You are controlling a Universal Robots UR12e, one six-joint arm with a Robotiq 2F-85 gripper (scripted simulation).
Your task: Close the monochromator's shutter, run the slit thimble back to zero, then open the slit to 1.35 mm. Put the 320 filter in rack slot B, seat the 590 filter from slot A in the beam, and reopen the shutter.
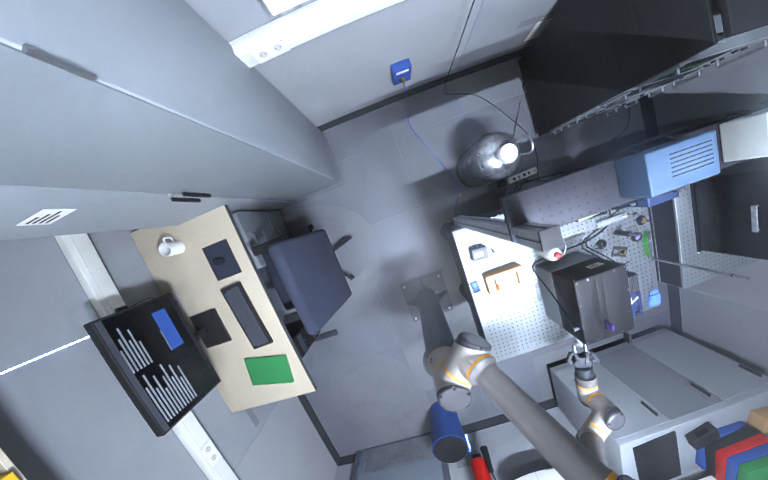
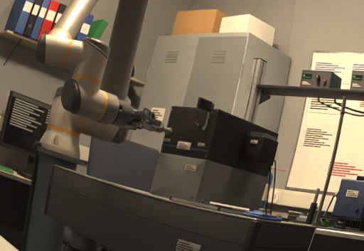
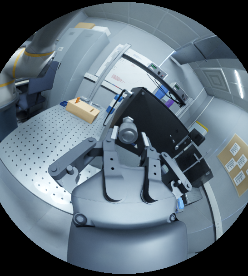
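Note:
The slit thimble, a grey knurled knob, sticks out of the end face of the black monochromator and is partly hidden by my fingers. The monochromator sits on a grey base on the perforated optical table. A tan filter rack rests on the table beyond, with an orange filter upright in one slot. My gripper reaches level at the thimble, its fingers on either side of the knob, and it is open, holding nothing.
A grey cabinet with two boxes on top stands behind the monochromator. An overhead shelf carries small controllers with hanging cables. The perforated table stretches left of my gripper. A desk and chair stand across the floor.

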